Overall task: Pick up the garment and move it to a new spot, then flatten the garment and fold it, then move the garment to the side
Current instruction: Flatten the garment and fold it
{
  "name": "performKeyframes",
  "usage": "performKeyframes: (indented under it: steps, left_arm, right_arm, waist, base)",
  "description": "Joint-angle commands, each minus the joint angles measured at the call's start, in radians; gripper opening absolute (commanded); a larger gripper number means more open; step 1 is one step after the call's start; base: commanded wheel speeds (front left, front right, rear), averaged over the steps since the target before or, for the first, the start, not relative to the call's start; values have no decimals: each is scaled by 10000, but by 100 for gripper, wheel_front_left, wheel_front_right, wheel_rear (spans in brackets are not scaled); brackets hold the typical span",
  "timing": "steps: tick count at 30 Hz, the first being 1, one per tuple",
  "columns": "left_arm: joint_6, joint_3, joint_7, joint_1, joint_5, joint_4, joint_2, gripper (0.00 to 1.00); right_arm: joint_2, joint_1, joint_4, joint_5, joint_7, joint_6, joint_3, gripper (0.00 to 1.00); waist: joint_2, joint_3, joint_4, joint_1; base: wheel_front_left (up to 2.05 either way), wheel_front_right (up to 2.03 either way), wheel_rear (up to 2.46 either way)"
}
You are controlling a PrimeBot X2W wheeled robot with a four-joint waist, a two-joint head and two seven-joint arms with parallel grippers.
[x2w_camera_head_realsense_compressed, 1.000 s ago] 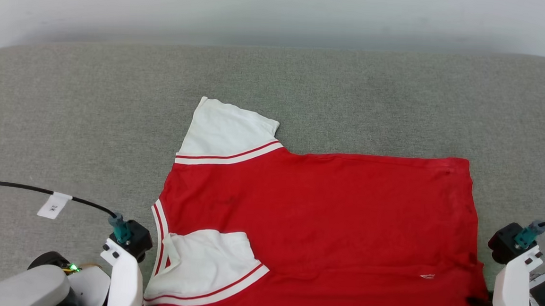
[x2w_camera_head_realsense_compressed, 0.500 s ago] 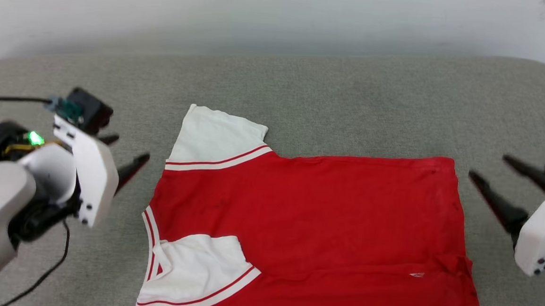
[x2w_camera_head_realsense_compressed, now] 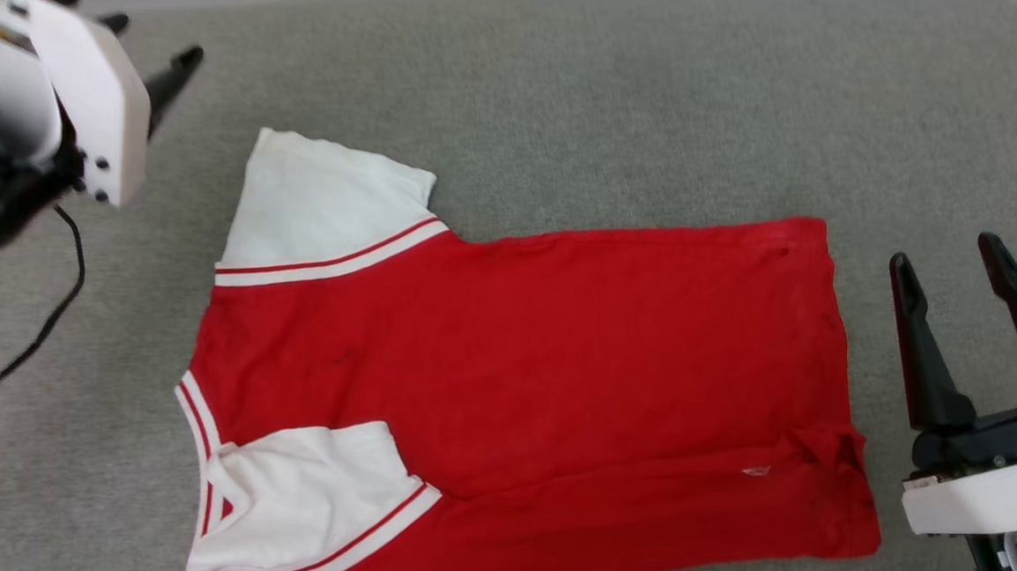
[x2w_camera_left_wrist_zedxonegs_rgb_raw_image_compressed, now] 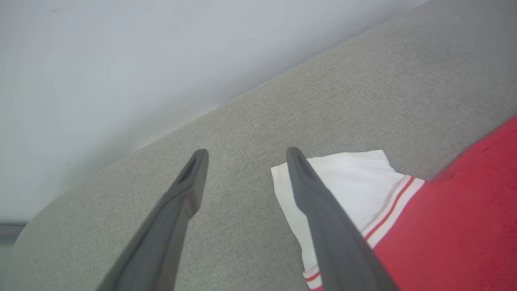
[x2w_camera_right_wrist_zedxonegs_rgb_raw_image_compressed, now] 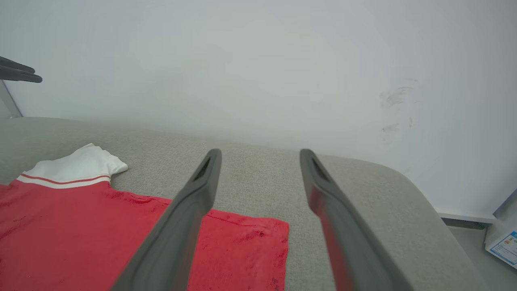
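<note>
Both grippers hang open and empty, the left gripper (x2w_camera_head_realsense_compressed: 148, 41) near the far sleeve (x2w_camera_head_realsense_compressed: 319, 203), the right gripper (x2w_camera_head_realsense_compressed: 947, 252) just beside the hem (x2w_camera_head_realsense_compressed: 832, 341). The red T-shirt (x2w_camera_head_realsense_compressed: 513, 348) lies spread on the grey cushion (x2w_camera_head_realsense_compressed: 572, 104). Folding seems in hand; next, each must pinch a far corner.

Matt cloth garment (x2w_camera_head_realsense_compressed: 557, 350), rough woven upholstery (x2w_camera_head_realsense_compressed: 574, 86)

A grey fabric-covered surface (x2w_camera_head_realsense_compressed: 574, 78) meets a plain pale wall (x2w_camera_right_wrist_zedxonegs_rgb_raw_image_compressed: 258, 60) bearing faint scuff marks (x2w_camera_right_wrist_zedxonegs_rgb_raw_image_compressed: 398, 97).
</note>
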Motion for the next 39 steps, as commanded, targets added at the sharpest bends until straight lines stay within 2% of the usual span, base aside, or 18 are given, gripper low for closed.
performKeyframes:
  steps: [1, 8, 15, 17, 23, 24, 25, 26, 31, 35, 38, 39]
  left_arm:
    - [-86, 32, 343, -365, -60, 193, -64, 100]
    - [-577, -226, 3115, -1925, -674, 870, -308, 100]
    - [-587, -956, 5881, -3032, -530, 1072, -386, 100]
    - [-510, -1080, 6212, -3104, -490, 1112, -440, 100]
    - [-764, -1709, 6836, -2577, -452, 1047, -401, 100]
    - [-775, -1757, 6816, -2469, -479, 1020, -396, 59]
    - [-802, -1799, 6771, -2392, -478, 1005, -371, 5]
    - [-834, -1823, 6747, -2344, -489, 1005, -342, 0]
    - [-890, -1629, 6313, -2451, -574, 943, -259, 0]
    - [-949, -1540, 5782, -2555, -538, 679, -432, 0]
    - [-1004, -1667, 5545, -2491, -473, 370, -493, 0]
    - [-1004, -1667, 5545, -2491, -473, 370, -493, 0]
  right_arm:
    - [159, 163, -178, -136, 20, -8, 17, 100]
    - [548, -50, -496, -484, -62, -8, 190, 100]
    - [405, -572, -192, -384, 99, -8, 552, 100]
    - [391, -718, -79, -351, 68, -8, 674, 100]
    - [278, -1023, 282, -286, -42, -8, 877, 100]
    - [261, -1081, 335, -266, -58, -8, 880, 100]
    - [244, -1130, 383, -250, -77, -8, 869, 100]
    - [232, -1166, 450, -238, -93, -8, 859, 100]
    - [-73, -1576, 587, -254, 7, -8, 585, 100]
    - [-795, -2142, 547, -169, 546, -9, 350, 100]
    - [-1630, -2586, 509, 116, 1528, -9, 494, 100]
    - [-1630, -2586, 509, 116, 1528, -9, 494, 100]
  waist:
    - [0, 606, -351, 0]
    - [0, 1662, -790, 0]
    - [0, 2535, -1031, 0]
    - [0, 2710, -1095, 0]
    - [0, 2957, -1181, 0]
    - [0, 2962, -1186, 0]
    - [0, 2956, -1185, 0]
    - [0, 2931, -1184, 0]
    - [0, 2547, -1015, 0]
    - [0, 2104, -712, 0]
    - [0, 1807, -445, 0]
    - [0, 1807, -445, 0]
  base:
    - [0, 0, 0]
    - [0, 0, 0]
    - [0, 0, 0]
    - [0, 0, 0]
    - [0, 0, 0]
    - [0, 0, 0]
    - [0, 0, 0]
    - [0, 0, 0]
    - [0, 0, 0]
    - [0, 0, 0]
    - [0, 0, 0]
    - [0, 0, 0]
